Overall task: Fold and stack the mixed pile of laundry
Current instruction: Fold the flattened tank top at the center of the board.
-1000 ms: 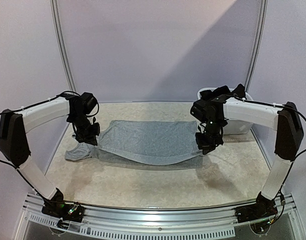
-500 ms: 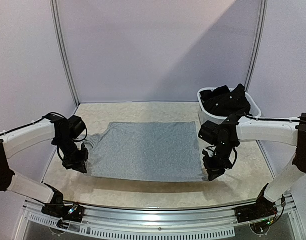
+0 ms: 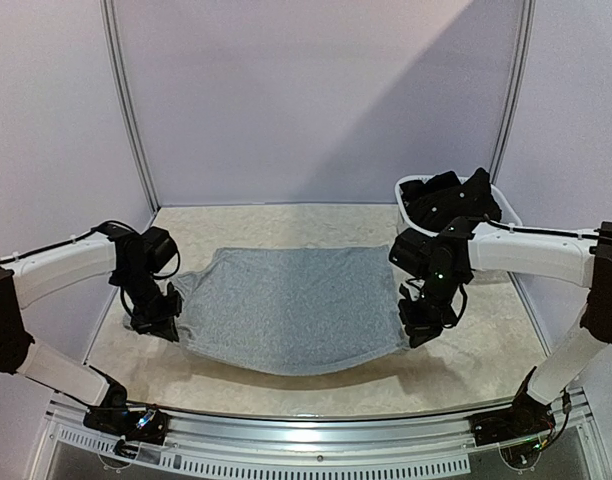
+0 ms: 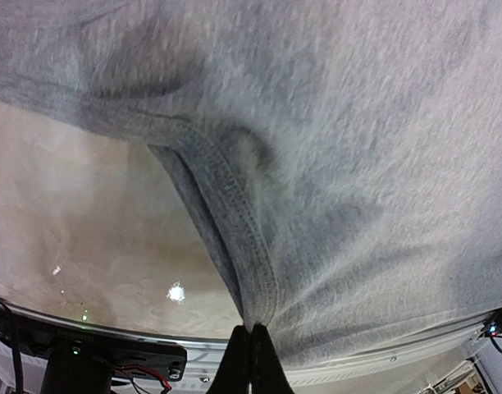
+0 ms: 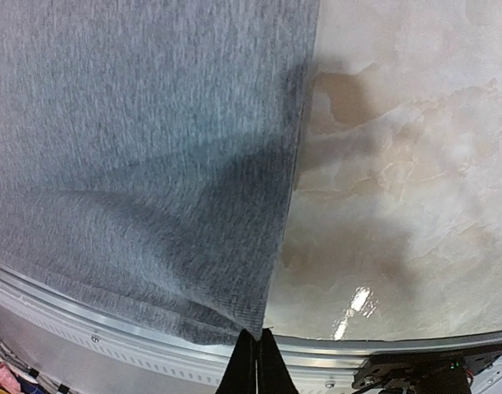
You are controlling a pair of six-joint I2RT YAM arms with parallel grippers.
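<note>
**Grey top lifted by its near corners, being spread flat**

The grey top [image 3: 286, 300] is spread across the middle of the table [image 3: 286, 222]. Its far part rests on the surface, while the near edge hangs in the air between the two arms and sags in the middle. The left claw [image 3: 158, 320] is pressed together on the cloth at the near left. Its wrist view shows the tips pinching a stitched hem, with fabric bunched just above them. The right claw [image 3: 423, 328] is likewise closed on the near right corner, its tips meeting on the side edge of the fabric. At the far right of the table, a white basket [image 3: 402, 192] holds a black garment [image 3: 451, 203], which is in neither claw.

The step in hand looks like spreading the top flat, drawing the near edge toward the near side of the table. To do it well, both claws should probably travel at the same height and pace. That would leave the edge straight and stop the sag from dragging or creasing. Drawing the corners slightly apart first would take up that slack. The left pinch sits on a narrow hem and could slip under a hard tug, so the tension ought to be gentle. Lowering the corners right onto the table before letting go should give a flat layer, a good base for the folds. Most of the task appears to remain.
</note>
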